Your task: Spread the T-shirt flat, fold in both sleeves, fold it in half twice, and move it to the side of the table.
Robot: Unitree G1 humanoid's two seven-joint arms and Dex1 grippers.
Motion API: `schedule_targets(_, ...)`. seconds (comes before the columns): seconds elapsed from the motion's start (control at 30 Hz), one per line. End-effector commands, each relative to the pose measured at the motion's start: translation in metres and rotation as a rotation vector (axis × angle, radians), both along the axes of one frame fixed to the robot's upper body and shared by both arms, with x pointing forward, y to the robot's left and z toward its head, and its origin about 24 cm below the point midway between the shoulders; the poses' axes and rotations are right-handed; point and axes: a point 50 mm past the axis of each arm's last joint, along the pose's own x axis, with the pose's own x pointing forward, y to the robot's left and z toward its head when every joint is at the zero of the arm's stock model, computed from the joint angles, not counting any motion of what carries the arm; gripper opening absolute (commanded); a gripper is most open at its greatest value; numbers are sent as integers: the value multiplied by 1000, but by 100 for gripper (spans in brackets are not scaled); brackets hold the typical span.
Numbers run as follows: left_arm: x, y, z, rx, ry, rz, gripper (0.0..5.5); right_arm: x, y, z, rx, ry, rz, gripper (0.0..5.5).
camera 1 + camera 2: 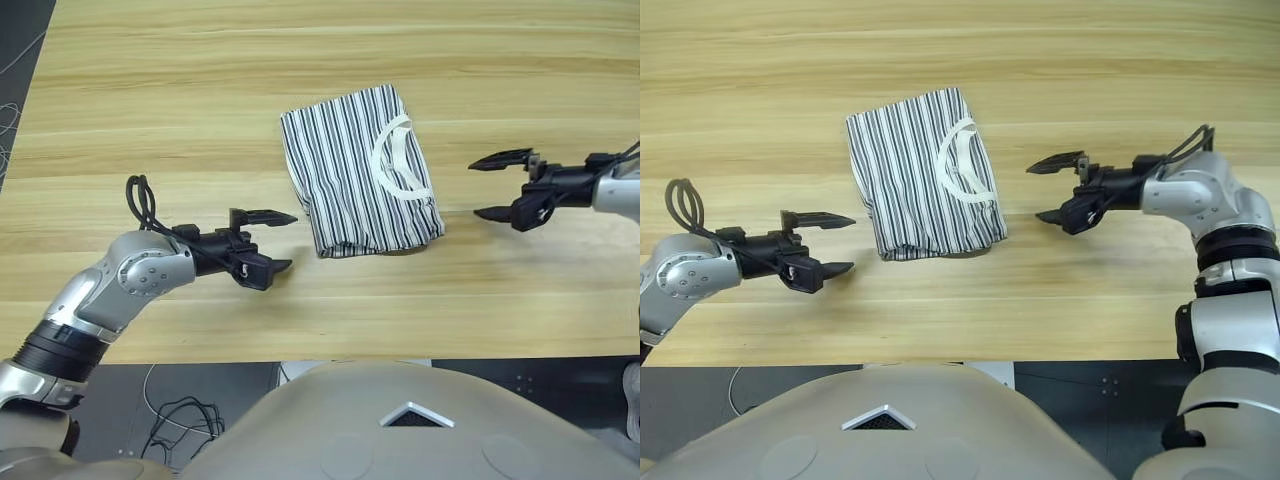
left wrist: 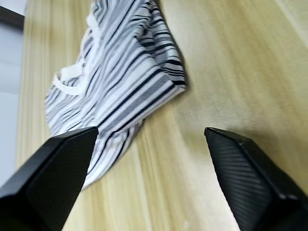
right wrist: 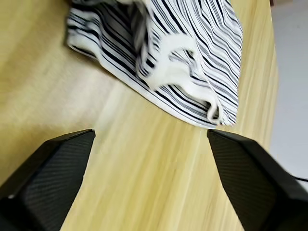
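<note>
Nearest the front edge of the table (image 1: 420, 300), the left gripper (image 1: 290, 240) sits low over the wood. Its two black fingers (image 2: 57, 173) are spread wide apart and hold nothing. The tips point toward the shirt's near left corner and stand close beside it, with a strip of bare wood between. A black cable loop (image 1: 140, 198) rises from the wrist behind this gripper.

Slightly farther back, on the opposite side, the right gripper (image 1: 473, 189) is likewise spread wide and empty. It points inward at the shirt's right edge and is clear of the cloth. Whether either gripper rests on the tabletop cannot be told.

Between the two grippers lies the T-shirt (image 1: 340, 180), black-and-white striped and folded into a compact rectangle of several layers. It rests flat on the table, roughly central in the head views and well in from the front edge (not at either side). The rectangle is turned a little out of line with the table edge, its near end bulging slightly where the layers stack. The white collar (image 1: 377, 160) shows on the top layer, curving along the right half.

Beyond the shirt, light wood-grain tabletop runs to the far edge of view.
</note>
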Motion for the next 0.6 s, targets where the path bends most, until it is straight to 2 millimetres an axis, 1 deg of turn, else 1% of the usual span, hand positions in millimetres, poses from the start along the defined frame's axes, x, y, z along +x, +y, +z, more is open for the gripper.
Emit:
schedule_targets(0.03,-1,2,-12,38,-8,3,423,-5,9,-14,-2,4,55,443)
schedule_targets(0.17,1,3,-25,47,-13,13,423,-7,24,-25,13,-19,120,443)
schedule_targets(0.27,3,-2,-31,34,-21,-2,423,-7,34,-30,31,-45,160,443)
schedule_targets(0.47,8,-17,-32,-6,-39,-37,423,-11,44,-40,51,-43,202,443)
schedule_targets(0.6,11,-23,-32,-20,-47,-54,423,-11,49,-43,64,-49,215,443)
